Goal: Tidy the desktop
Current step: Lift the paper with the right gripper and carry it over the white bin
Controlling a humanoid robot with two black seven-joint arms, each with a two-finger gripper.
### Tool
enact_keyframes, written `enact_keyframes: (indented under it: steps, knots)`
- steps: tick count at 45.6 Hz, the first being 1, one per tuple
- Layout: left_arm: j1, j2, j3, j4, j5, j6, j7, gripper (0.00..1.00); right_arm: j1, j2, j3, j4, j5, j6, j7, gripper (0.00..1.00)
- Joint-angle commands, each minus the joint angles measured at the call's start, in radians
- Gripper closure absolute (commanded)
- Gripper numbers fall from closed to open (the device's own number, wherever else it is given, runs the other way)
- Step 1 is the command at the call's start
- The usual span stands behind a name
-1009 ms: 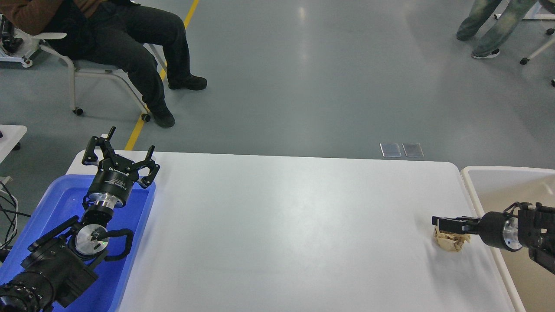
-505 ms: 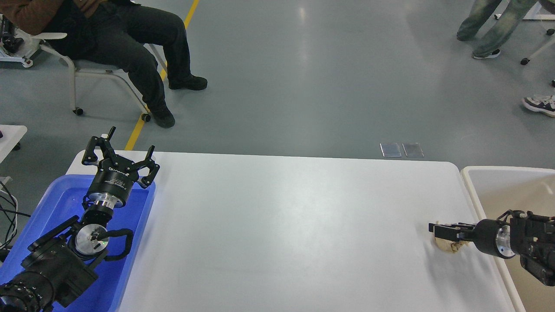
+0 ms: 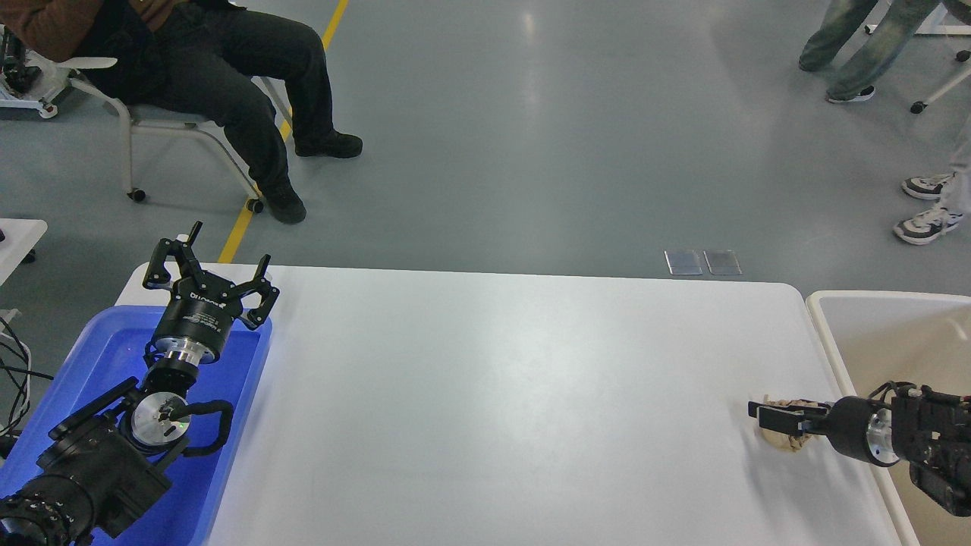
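The white desktop point(image 3: 485, 394) fills the middle of the head view. A crumpled beige paper wad point(image 3: 787, 439) lies on it near the right edge. My right gripper point(image 3: 768, 414) reaches in from the right, low over the wad and covering its upper part. Its fingers are dark and seen from the side, so I cannot tell them apart or see whether they hold the wad. My left gripper point(image 3: 211, 262) is open and empty, raised over the far end of the blue tray point(image 3: 91, 356).
The blue tray sits on the desktop's left end under my left arm. A beige bin with a white rim point(image 3: 823, 334) stands just past the right edge. A seated person point(image 3: 220, 83) and standing legs point(image 3: 857, 45) are beyond the table.
My right gripper has moved down and toward the near edge, onto the paper wad, which now shows less. My left arm has not moved. Shoes appeared at the far right.
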Motion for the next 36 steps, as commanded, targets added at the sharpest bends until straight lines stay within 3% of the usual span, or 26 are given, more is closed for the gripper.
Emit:
enact_keyframes:
  steps: [1,19,25,31,36]
  knots:
    - [0.000,-0.001,0.000,0.000,0.000,0.000,0.000,0.00,-0.016,0.001,-0.005,-0.002,0.000,-0.029,0.018,0.08]
    - [0.000,-0.001,0.000,0.000,0.001,0.000,0.000,0.00,-0.037,0.003,-0.008,-0.002,0.000,-0.032,0.021,0.16]
    - [0.000,-0.001,0.000,0.000,0.000,0.000,0.000,0.00,-0.043,0.003,-0.010,-0.002,-0.001,-0.032,0.021,0.23]
    - [0.000,-0.001,0.000,0.000,0.001,0.000,0.000,0.00,-0.043,0.001,-0.011,-0.004,-0.001,-0.029,0.021,0.41]
    - [0.000,-0.001,0.000,0.000,0.001,0.000,0.000,0.00,-0.043,0.001,-0.013,-0.016,-0.003,-0.029,0.021,0.64]
